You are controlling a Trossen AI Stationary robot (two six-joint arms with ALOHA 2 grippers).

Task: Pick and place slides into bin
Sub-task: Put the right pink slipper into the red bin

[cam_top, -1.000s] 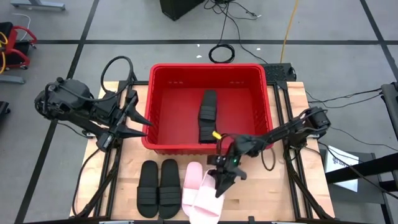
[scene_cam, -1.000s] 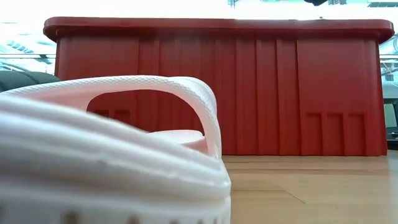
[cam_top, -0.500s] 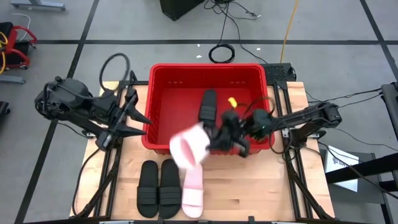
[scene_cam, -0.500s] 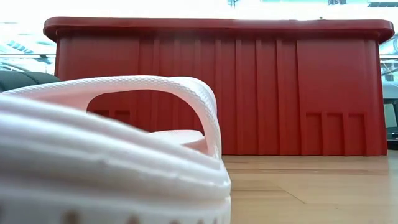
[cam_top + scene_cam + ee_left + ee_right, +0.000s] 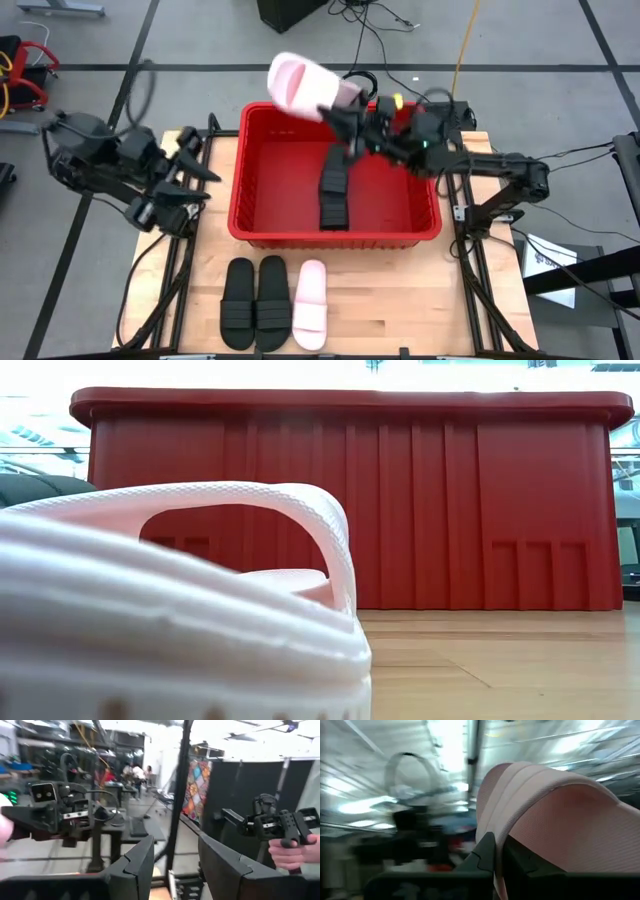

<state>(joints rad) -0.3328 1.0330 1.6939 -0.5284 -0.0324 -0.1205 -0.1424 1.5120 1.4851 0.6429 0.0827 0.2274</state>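
Your right gripper (image 5: 340, 108) clamps a pink sandal (image 5: 298, 85) above the crate's (image 5: 256, 150) far rim; only its wrist view shows the pinched strap. Left gripper (image 5: 195, 170) waits open beside the crate. Three sandals (image 5: 273, 300) lie on the wooden table (image 5: 420, 300).

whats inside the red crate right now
Inside the large red plastic crate lies one black slide sandal, near the middle. The pale pink slide in the right gripper hangs above the far rim, not inside.
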